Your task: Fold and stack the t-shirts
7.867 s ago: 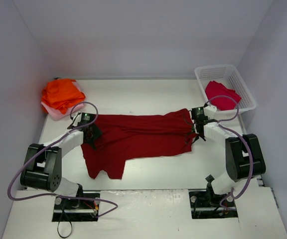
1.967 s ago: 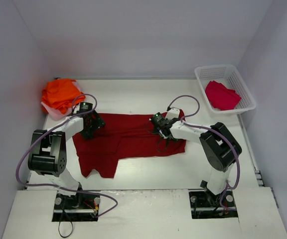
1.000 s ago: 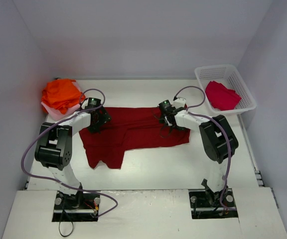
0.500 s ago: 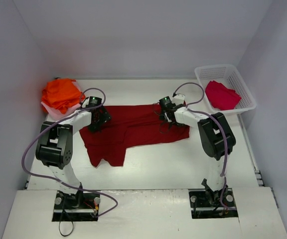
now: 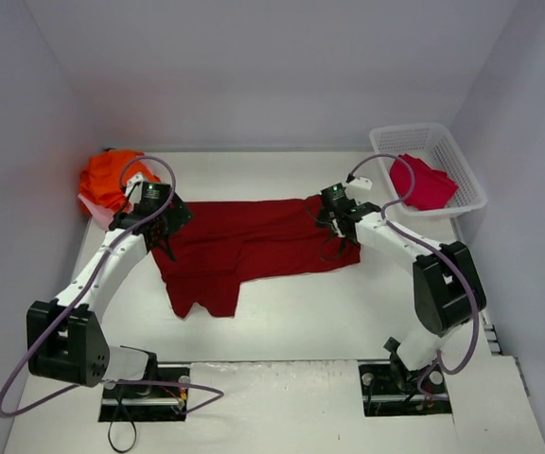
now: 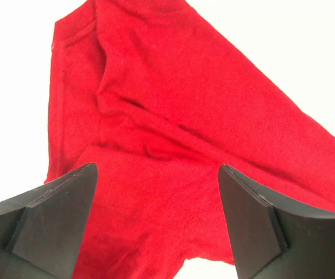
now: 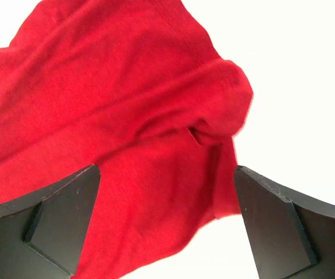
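One big dark red shirt [image 5: 254, 248] lies stretched crosswise on the bench [image 5: 282, 326]. It is only half flattened, with a flap trailing toward the near edge at its left end and a puckered lump at its right end. It spans the gap between the two arms. Its left end sits right under the left hand [image 5: 162, 219] and its right end right under the right hand [image 5: 335, 208]. Both hands are spread wide and hold nothing. In the wrist views the cloth lies below the fingers [image 6: 57, 215], not caught between them.

The grab is what I'd worry about. The right end is bunched and doubled over, so fingers coming down there could pinch only the top layer, or a wad of it, and the fold would come out skewed. Creases run through the cloth under the left hand, and the trailing flap could drag behind and end up outside the fold. If one hand catches and the other misses, the shirt would be pulled askew across the bench.

Outward and back from the left hand, quite near it, the orange pile [image 5: 110, 178] sits on a pink shirt [image 5: 90, 206]. A wide swing might knock it. Outward from the right hand, apart from it, a crimson shirt [image 5: 422, 182] lies in the basket [image 5: 414, 129].
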